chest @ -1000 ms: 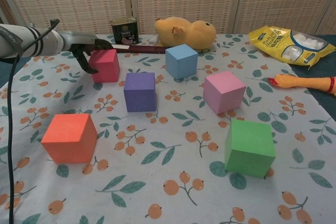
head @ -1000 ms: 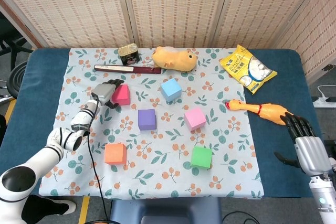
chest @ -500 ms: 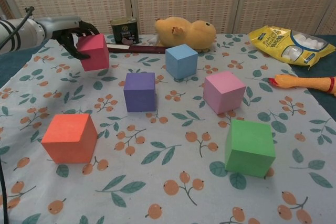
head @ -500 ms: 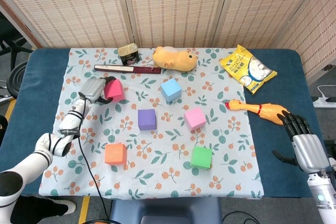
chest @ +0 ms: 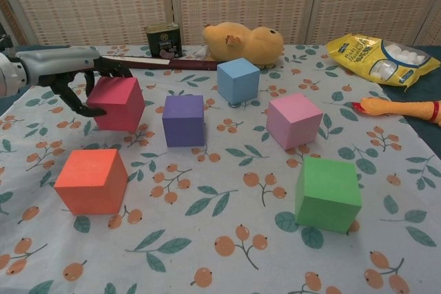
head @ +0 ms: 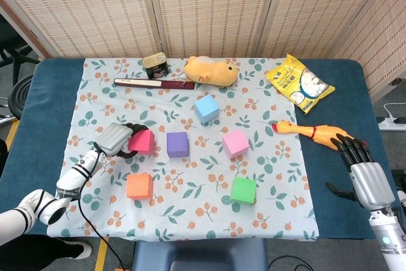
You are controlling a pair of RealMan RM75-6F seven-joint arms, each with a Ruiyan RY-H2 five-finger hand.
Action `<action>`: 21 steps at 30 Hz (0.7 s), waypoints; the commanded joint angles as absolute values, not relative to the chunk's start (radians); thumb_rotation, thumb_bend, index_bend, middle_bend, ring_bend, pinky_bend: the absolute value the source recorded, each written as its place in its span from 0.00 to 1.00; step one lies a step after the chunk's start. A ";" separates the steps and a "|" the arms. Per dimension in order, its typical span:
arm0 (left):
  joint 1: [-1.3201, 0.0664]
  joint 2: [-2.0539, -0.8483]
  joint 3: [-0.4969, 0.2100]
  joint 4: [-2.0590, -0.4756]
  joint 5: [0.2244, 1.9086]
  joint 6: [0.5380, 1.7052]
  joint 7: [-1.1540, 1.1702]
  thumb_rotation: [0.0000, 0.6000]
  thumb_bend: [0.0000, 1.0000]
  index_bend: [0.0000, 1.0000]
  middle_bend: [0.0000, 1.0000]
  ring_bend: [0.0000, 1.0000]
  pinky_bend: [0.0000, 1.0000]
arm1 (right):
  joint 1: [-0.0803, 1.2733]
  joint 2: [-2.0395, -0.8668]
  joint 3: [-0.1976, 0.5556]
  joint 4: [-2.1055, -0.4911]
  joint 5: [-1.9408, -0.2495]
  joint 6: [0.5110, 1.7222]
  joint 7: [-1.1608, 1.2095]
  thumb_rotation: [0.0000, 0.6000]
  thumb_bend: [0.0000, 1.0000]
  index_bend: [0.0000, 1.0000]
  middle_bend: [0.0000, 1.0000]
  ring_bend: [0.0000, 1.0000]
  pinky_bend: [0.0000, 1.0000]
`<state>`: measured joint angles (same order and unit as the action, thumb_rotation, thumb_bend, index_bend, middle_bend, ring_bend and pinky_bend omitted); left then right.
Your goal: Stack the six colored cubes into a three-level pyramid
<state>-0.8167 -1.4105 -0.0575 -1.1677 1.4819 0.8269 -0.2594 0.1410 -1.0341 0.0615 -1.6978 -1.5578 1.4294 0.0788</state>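
**Red cube carried in beside the purple one**

Nearest to me, the green cube [chest: 328,193] and the orange cube [chest: 92,180] sit at the front of the flowered cloth [head: 190,211], well apart and untouched. My right hand [head: 363,172] hangs off the right edge of the cloth with its fingers spread, holding nothing, near the rubber chicken [head: 315,133].

The change is in the middle row. My left hand [chest: 77,77] has its fingers wrapped over the red cube [chest: 117,103], which a second ago was further back toward the knife [head: 153,83]; I have now brought it forward and inward, so it hangs just left of the purple cube [chest: 184,120]. I cannot tell whether it touches the cloth yet; in the chest view it looks slightly tilted. The pink cube [chest: 295,120] lies to the right of the purple one, the blue cube [chest: 238,80] behind them.

Further back are the tin [head: 155,65], the plush toy [head: 210,70] and the snack bag [head: 298,83].

I judge this the first base piece going down; nothing is stacked yet, and every level remains to be built
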 commanded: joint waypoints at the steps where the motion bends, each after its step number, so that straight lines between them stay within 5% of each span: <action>1: -0.827 -1.422 -0.057 -1.195 1.462 0.797 -0.199 1.00 0.36 0.33 0.45 0.42 0.44 | 0.142 -1.032 0.065 -1.702 -1.552 1.430 0.076 1.00 0.00 0.00 0.01 0.00 0.05; 21: -0.889 -1.524 -0.122 -1.137 1.353 0.715 -0.129 1.00 0.36 0.30 0.43 0.40 0.43 | 0.102 -1.023 0.049 -1.699 -1.540 1.467 0.085 1.00 0.00 0.00 0.01 0.00 0.05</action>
<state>-0.8844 -1.5185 -0.1192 -1.1429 1.3551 0.7192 -0.1266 0.1021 -1.0227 0.0486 -1.6992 -1.5406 1.4670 0.0852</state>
